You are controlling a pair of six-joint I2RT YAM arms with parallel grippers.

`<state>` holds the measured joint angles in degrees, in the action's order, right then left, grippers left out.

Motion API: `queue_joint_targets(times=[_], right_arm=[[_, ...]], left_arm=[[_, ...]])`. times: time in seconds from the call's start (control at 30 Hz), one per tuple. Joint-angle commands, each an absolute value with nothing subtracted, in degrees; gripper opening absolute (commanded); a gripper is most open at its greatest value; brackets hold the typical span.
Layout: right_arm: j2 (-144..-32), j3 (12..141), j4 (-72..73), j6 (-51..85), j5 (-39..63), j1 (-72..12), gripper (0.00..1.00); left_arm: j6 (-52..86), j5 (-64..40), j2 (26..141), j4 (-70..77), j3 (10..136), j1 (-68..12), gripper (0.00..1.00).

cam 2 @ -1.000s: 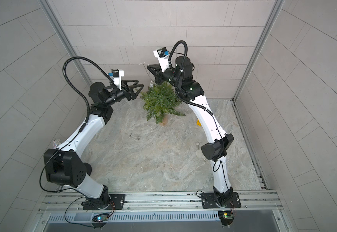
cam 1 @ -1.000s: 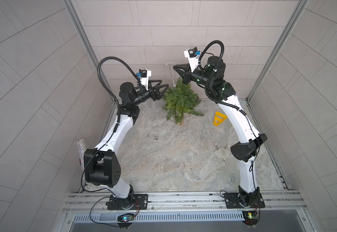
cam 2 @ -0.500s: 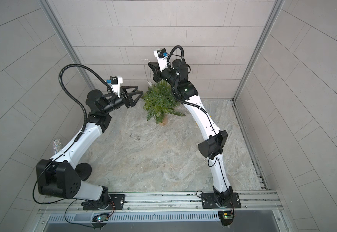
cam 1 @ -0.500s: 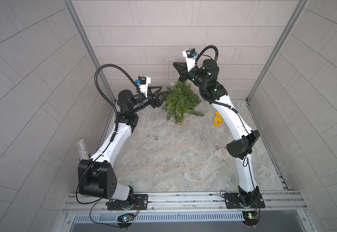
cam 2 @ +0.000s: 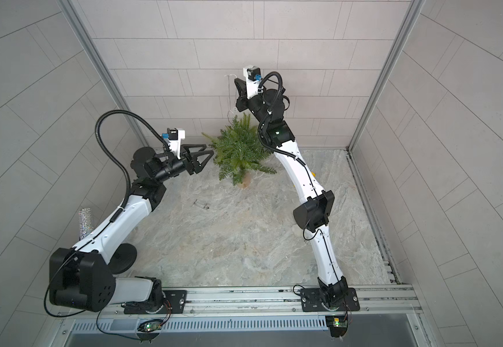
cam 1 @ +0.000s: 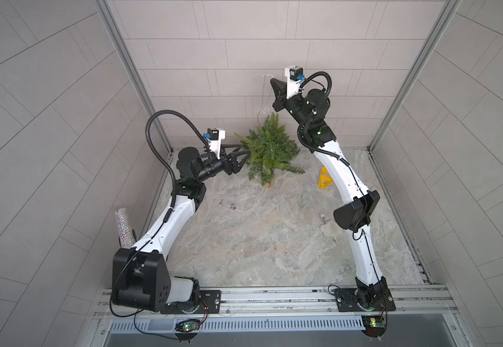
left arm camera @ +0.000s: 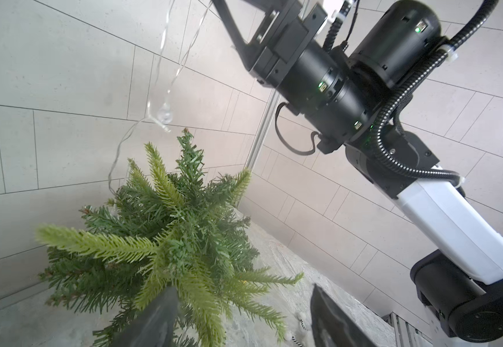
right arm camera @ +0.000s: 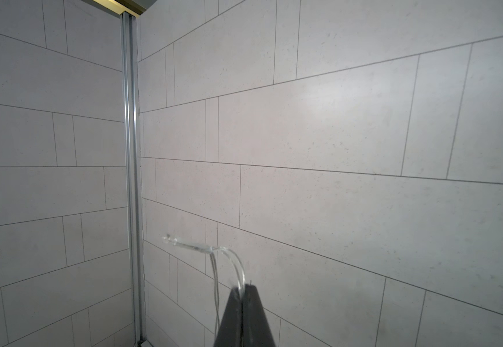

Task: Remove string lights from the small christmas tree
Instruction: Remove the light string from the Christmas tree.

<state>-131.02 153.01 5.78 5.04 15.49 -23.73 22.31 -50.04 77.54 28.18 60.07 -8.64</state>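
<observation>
The small christmas tree (cam 1: 269,150) (cam 2: 239,150) stands on its tan base near the back wall. My right gripper (cam 1: 272,81) (cam 2: 236,81) is raised high above the treetop, shut on the string lights (right arm camera: 214,249). That thin clear wire (cam 1: 262,99) hangs from the jaws down into the upper branches, and one bulb (left arm camera: 164,115) dangles just over the tip. My left gripper (cam 1: 245,151) (cam 2: 209,149) is open at the tree's left side. In the left wrist view its fingers (left arm camera: 154,318) straddle low branches of the tree (left arm camera: 169,240) without closing on them.
A yellow triangular frame (cam 1: 324,181) lies behind the right arm, and a white fluffy toy (cam 1: 329,229) sits by its elbow. A small clear tube (cam 1: 229,205) rests mid-floor. A glittery cylinder (cam 1: 123,223) stands at the left wall. Tiled walls close in behind the tree.
My right gripper has risen higher along the back wall, drawing the wire up from the treetop. My left gripper has dropped lower beside the tree, still open.
</observation>
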Motion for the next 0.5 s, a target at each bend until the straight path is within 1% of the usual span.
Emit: queue_joint_targets(times=[0.0,0.27,0.47], right_arm=[[-130.9,154.1,9.6,2.7,13.7,-23.8,0.0],[-136.1,156.7,10.6,0.8,10.3,-21.7,0.0],[-138.6,156.7,13.5,2.4,8.2,-19.7,0.0]], left_arm=[[22.9,-50.1,75.6,28.7,58.5,-8.8,0.73],[23.0,-50.3,73.3,26.6,55.5,-9.8,0.73],[22.6,-50.9,72.3,25.0,54.1,-10.8,0.72]])
